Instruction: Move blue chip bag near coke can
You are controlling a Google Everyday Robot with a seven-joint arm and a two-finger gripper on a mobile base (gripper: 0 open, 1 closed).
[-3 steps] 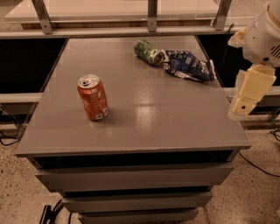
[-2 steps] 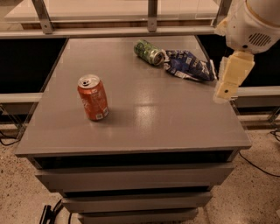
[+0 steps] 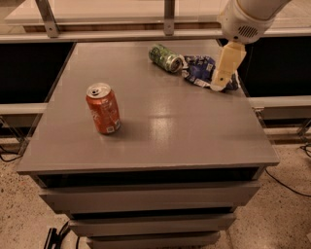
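A white rounded arm (image 3: 252, 14) with a vented grille (image 3: 248, 32) carries a cream claw (image 3: 219, 85), upper right.

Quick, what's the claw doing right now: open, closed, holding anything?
The claw: open or closed cannot be told; it hangs at the right end of the blue chip bag, and a grip on it cannot be told either.

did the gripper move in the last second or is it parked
Yes. The gripper has swung left, from outside the right edge of the table to over the tabletop, and is now at the right end of the blue chip bag.
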